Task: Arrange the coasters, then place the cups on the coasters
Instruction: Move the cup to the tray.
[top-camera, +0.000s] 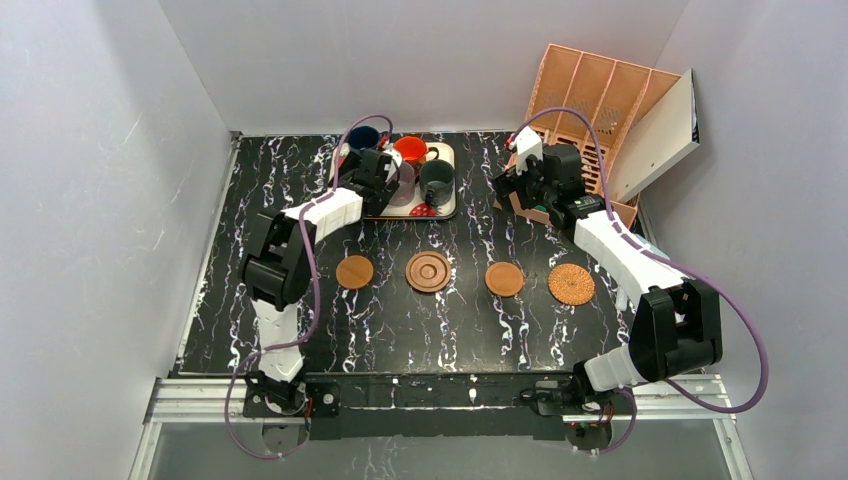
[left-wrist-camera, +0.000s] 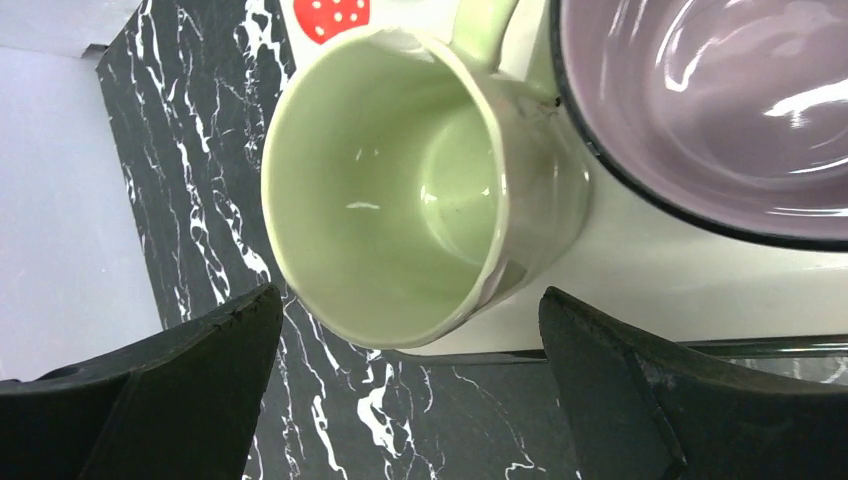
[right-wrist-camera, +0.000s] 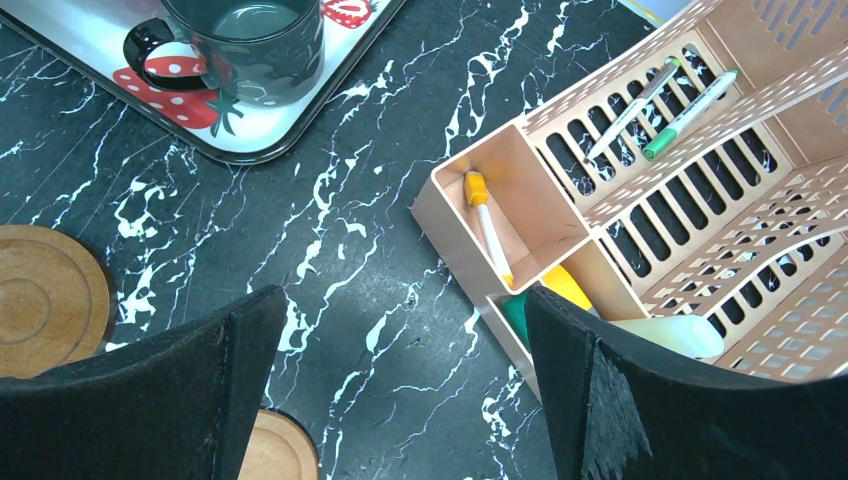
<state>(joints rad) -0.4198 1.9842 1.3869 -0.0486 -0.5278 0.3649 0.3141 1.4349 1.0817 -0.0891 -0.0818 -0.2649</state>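
The left pincer is held wide, with nothing gripped. Just ahead of it, between the lines of its two fingers, the pale green cup is seen standing at the near edge of the white strawberry-print tray, its handle turned away from the pincer. The mauve cup is set right against it, further onto the tray. Beyond the pincer, the navy cup and the orange-red cup are seen on the far part of the same tray.

The right pincer is likewise spread wide and empty, and is held above the black marbled desk. The peach slotted organiser is found just ahead of it to one side, with a yellow-capped pen and a green marker lying in its compartments. The dark grey-green cup is seen ahead on the other side, on a corner of the tray.

Four coasters are laid in a row on the desk, well nearer the arm bases than either pincer: a smooth coaster, the ringed coaster, a second smooth coaster and a woven coaster. No cup is set on any of them.
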